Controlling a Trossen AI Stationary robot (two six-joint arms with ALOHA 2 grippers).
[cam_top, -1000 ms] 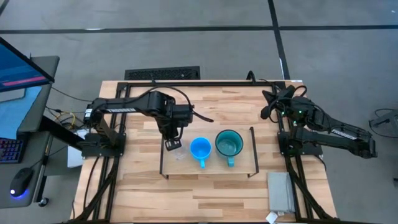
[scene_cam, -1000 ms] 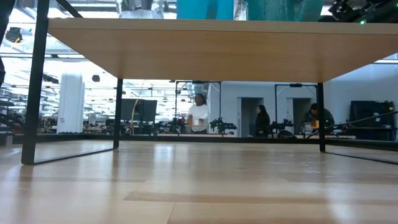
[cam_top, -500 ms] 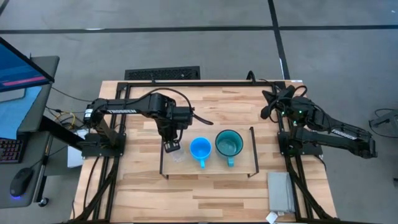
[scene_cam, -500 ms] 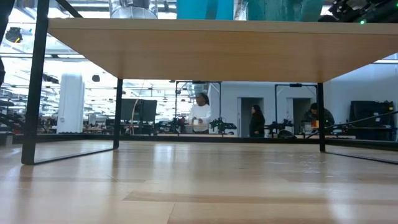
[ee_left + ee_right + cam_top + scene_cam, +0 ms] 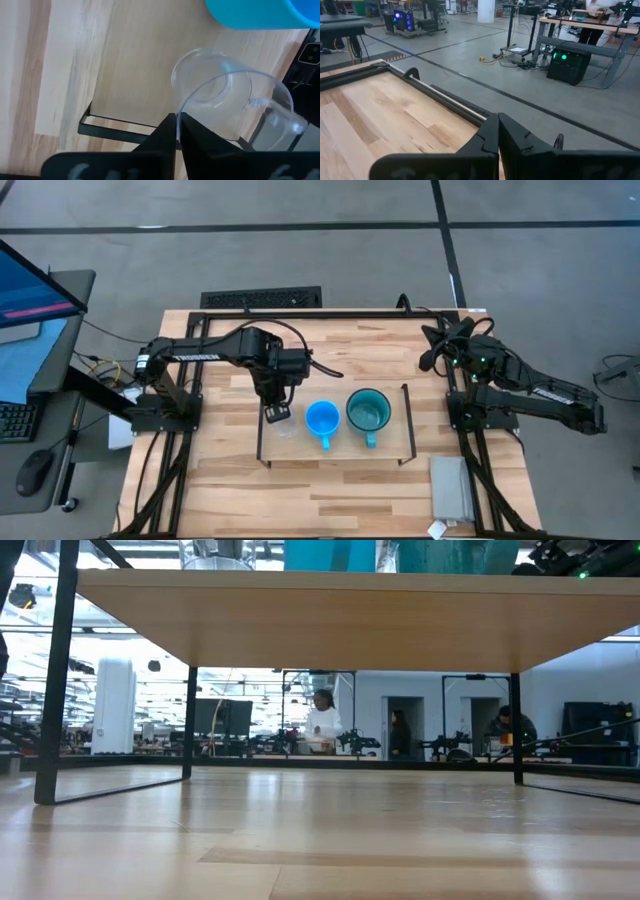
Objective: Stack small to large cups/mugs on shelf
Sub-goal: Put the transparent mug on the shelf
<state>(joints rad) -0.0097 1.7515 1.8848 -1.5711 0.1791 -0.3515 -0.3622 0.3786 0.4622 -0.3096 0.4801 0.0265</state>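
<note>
Three cups stand in one row on the low light-wood shelf with black wire ends (image 5: 395,448), which sits on the wooden bench (image 5: 220,490). At the left end is the small clear glass cup (image 5: 285,430), in the middle the bright blue handled mug (image 5: 322,420), and at the right the larger teal handled mug (image 5: 368,412). The left pincer (image 5: 277,414) is over the glass cup, and its two dark fingers (image 5: 172,131) are closed tightly on the near rim of the cup, as the left wrist view shows. The glass cup leans a little in this grip, just beside the blue mug. The right pincer (image 5: 432,348) waits folded at the far right of the bench, closed and holding nothing.
</note>
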